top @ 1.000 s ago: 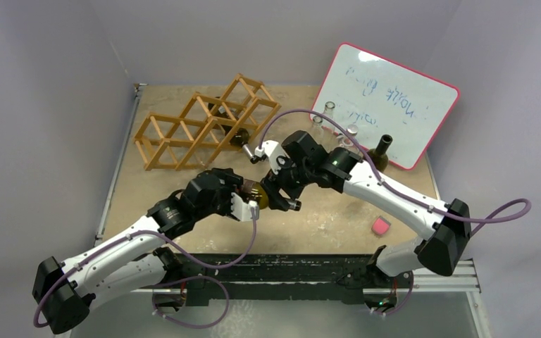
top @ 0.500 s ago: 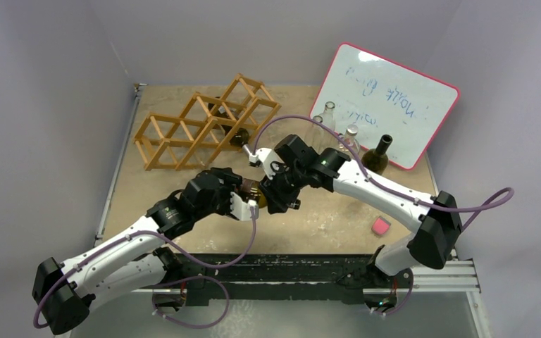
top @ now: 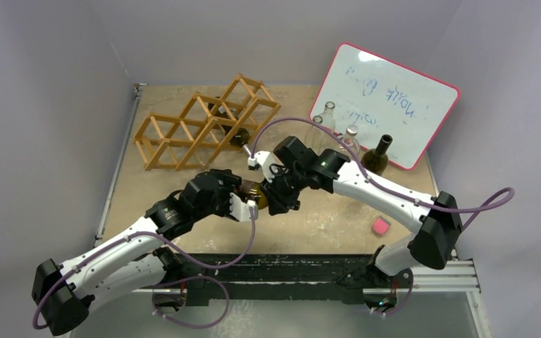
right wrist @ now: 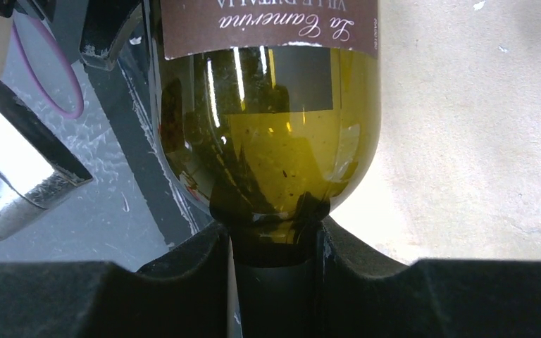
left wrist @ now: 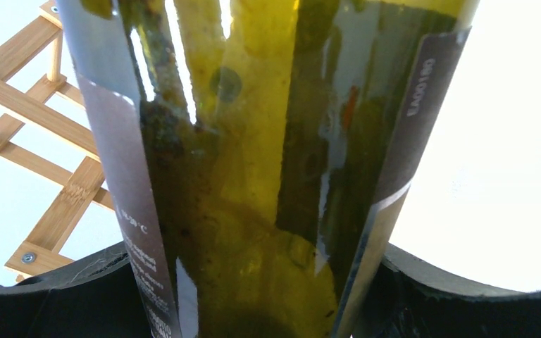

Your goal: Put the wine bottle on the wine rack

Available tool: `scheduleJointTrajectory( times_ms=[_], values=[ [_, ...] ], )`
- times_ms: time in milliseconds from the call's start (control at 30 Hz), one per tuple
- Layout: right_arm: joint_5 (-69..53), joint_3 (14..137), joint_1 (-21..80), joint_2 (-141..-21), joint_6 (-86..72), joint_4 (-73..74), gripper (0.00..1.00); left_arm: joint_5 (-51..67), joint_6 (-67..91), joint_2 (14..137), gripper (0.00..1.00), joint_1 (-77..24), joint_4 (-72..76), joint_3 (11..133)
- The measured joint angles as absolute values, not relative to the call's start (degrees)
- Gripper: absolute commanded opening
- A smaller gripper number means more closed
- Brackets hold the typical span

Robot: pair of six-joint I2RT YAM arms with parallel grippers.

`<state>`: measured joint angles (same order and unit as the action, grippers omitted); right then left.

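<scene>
The wine bottle [top: 253, 191], olive-green glass with a brown label, lies level above the table's middle between my two arms. My left gripper [top: 243, 201] is shut on its wide body [left wrist: 253, 176], a dark jaw on each side. My right gripper [top: 276, 199] is shut on the bottle's neck [right wrist: 275, 239], with the shoulder and label [right wrist: 268, 141] just beyond the jaws [right wrist: 275, 282]. The wine rack [top: 197, 127], a light wooden lattice, stands at the back left; a part of the wine rack [left wrist: 49, 141] shows left of the bottle in the left wrist view.
One dark bottle [top: 236, 134] lies in the rack's right cell. A pink-framed whiteboard [top: 387, 102] leans at the back right, with three clear bottles [top: 327, 116] and a green bottle [top: 379, 155] in front. A small pink block [top: 380, 226] lies near the front right.
My right gripper has closed on the bottle's neck. The left arm has kept its hold and place.
</scene>
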<state>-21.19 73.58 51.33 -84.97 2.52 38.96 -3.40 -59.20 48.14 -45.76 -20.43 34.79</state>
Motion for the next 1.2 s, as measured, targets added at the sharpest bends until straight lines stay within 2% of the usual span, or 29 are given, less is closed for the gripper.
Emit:
scheduleJointTrajectory(
  times_ms=[67, 233, 267, 333, 833, 1000, 1200],
  values=[
    [-20.47, 73.67, 51.44, -84.53, 2.46, 38.98, 0.0, -3.36, -59.0, 48.12, 0.65, -45.76, -20.23, 34.79],
    [-18.0, 74.02, 52.03, -82.54, 1.67, 40.27, 0.0, -2.72, -59.24, 48.03, 0.72, -45.91, -18.24, 34.83],
    [-17.45, 74.02, 52.14, -82.02, 1.37, 40.53, 0.0, -2.5, -59.46, 48.03, 0.77, -45.98, -17.74, 34.85],
    [-16.8, 74.02, 52.25, -81.14, 0.67, 41.01, 0.0, -2.15, -59.59, 48.01, 0.99, -46.17, -17.04, 34.98],
    [-4.6, 74.02, 51.2, -75.61, -6.59, 42.48, 0.0, -2.15, -56.1, 41.65, 1.0, -46.15, -12.49, 35.14],
    [-1.8, 74.0, 51.2, -73.91, -9.32, 42.54, 0.0, -5.98, -54.26, 39.64, 1.0, -46.15, -10.37, 35.59],
    [2.11, 72.71, 51.2, -72.29, -13.02, 40.58, 0.0, -14.44, -40.66, 39.64, 1.0, -46.15, -1.3, 37.19]
  ],
)
